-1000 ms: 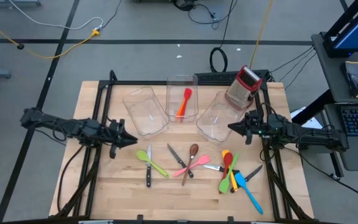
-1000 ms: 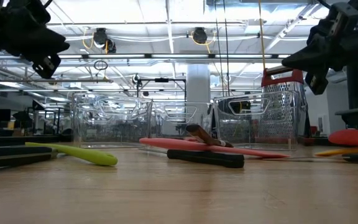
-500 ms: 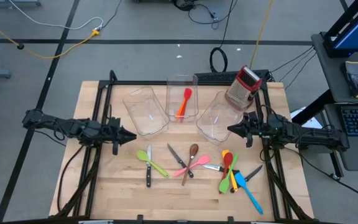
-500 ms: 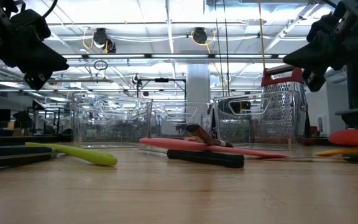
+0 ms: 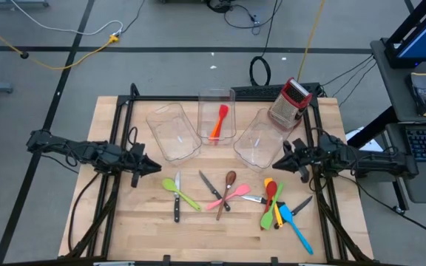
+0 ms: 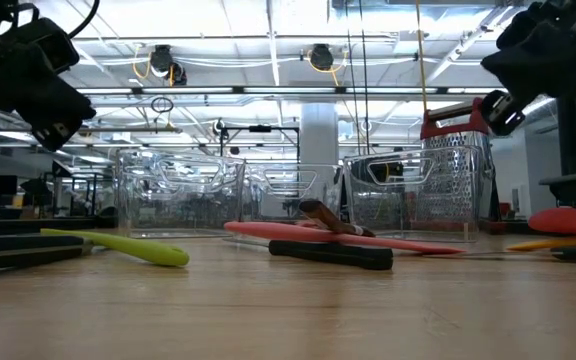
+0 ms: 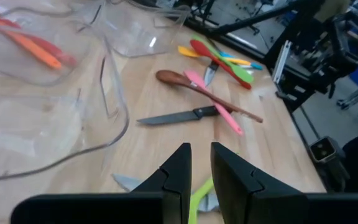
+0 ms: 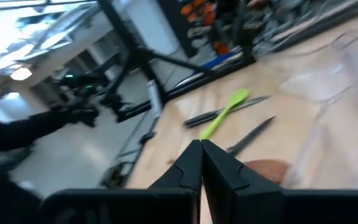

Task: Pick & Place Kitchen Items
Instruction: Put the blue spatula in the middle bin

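From above, we see our left hand (image 5: 154,167) hovering over the wooden surface (image 5: 124,222) just left of the lime-green spoon (image 5: 180,193) and the black-handled steel knife (image 5: 177,205) crossing it. It sits slightly nearer those two than a moment ago. Our right hand (image 5: 278,162) has drifted a little toward the near side, off the right clear plastic bin (image 5: 257,140) and toward the red, orange, green and blue cluster of utensils (image 5: 279,207). One orange-red spatula (image 5: 219,121) already lies in the middle clear bin (image 5: 217,103); the rest remain on the surface.

From surface level, both hands hang high and carry nothing, the left hand (image 6: 53,128) lower than before, the right (image 6: 493,108) lifted toward the picture's edge.

From our left wrist, the fingers (image 7: 178,171) stand slightly apart with the green spoon's end below them, and the brown wooden spoon (image 7: 185,84) crossed by the pink spatula (image 7: 213,106) lies beyond.

From our right wrist, the fingers (image 8: 191,165) are pressed together, empty.

We judge both arms are only approaching; no new pick has begun
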### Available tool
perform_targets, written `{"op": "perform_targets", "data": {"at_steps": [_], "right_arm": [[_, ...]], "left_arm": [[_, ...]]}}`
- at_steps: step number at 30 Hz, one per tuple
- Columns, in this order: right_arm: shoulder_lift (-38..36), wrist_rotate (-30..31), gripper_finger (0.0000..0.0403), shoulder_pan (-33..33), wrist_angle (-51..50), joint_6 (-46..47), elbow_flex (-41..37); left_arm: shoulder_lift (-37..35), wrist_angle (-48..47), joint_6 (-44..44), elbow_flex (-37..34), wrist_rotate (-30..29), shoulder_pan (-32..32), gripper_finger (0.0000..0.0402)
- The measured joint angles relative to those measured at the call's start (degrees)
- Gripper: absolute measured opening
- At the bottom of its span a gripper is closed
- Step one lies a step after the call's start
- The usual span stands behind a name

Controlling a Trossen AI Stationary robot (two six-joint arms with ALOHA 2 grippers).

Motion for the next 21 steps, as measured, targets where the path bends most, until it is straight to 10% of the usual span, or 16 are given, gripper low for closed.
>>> {"op": "perform_targets", "data": {"at_steps": [12, 21], "right_arm": [[1.25, -7.17, 0.0004, 0.02, -0.52, 34.02, 2.40], [1.23, -7.06, 0.0004, 0.02, -0.37, 29.20, 2.40]], "left_arm": [[0.00, -0.56, -0.70, 0.00, 0.06, 0.00, 0.0063], [0.00, -0.56, 2.44, 0.00, 0.06, 0.00, 0.0063]]}}
